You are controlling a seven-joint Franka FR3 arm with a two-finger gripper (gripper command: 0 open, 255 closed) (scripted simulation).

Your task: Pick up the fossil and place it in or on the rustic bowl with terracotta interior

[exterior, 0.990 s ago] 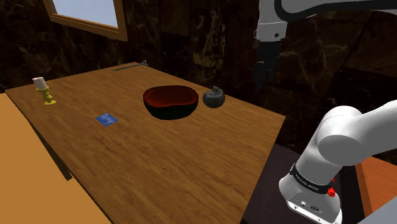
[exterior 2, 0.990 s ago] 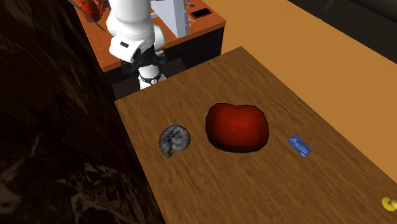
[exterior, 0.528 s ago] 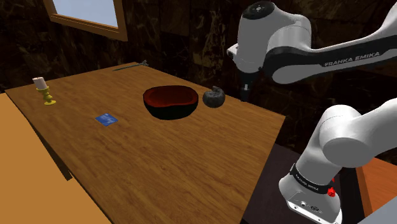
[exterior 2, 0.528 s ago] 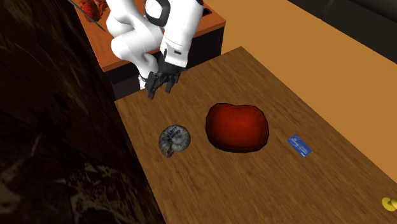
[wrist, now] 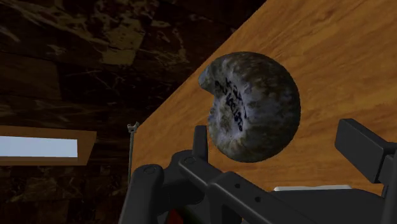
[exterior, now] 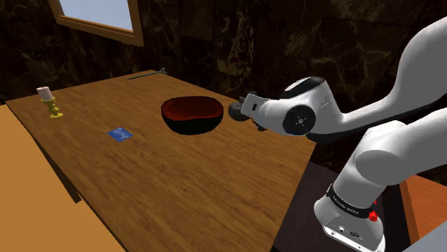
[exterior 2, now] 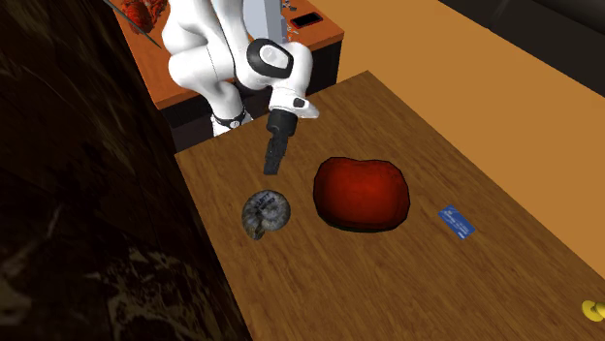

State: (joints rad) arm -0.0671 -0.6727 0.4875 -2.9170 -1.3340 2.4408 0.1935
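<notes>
While your gripper hangs just short of the grey spiral fossil, its fingers stand apart, one either side in the wrist view, nothing held, the fossil on the wooden table at the wall-side edge, just beside the dark bowl, red inside.

The fossil is coloured in mottled grey and brown, with dark flecks across its ridges. The bowl is rendered near-black outside and deep red within. The desk is given a warm brown wood grain. The pincer is black, the arm white. A blue card is seen, and the wall is veined dark brown.
</notes>
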